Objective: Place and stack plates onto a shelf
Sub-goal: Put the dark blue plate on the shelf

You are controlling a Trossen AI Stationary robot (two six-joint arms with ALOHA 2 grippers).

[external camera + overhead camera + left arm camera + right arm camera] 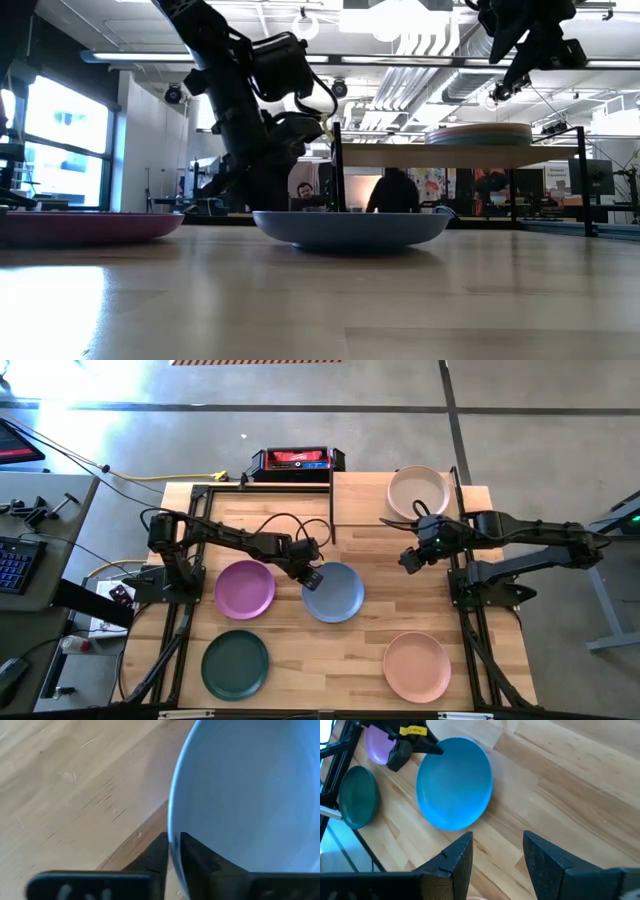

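The blue plate point(335, 594) lies on the wooden table, right of the purple plate point(245, 588). My left gripper point(314, 576) is at the blue plate's far-left rim, shut on it. My right gripper point(410, 560) hovers open above the table between the blue plate and the shelf point(360, 510); in its wrist view point(497, 840) nothing sits between the fingers. The shelf stands at the table's far right and carries a stack of plates point(480, 133) with a beige one point(419, 490) on top. A dark green plate point(235, 664) and a peach plate point(417, 666) lie near the near edge. My left gripper pinches the blue plate's rim point(172, 827) at its far-left side, one finger point(195, 857) inside the bowl of the plate and one finger point(157, 855) outside it. The fingers slant down from the table's left. The plate's underside point(350, 238) looks level on the table.
A red and black box point(295, 460) sits just beyond the table's far edge. The shelf's thin black legs point(337, 175) stand behind the blue plate. Bare wood point(330, 660) lies between the dark green and peach plates. A side desk with a keyboard point(15, 560) stands on the left.
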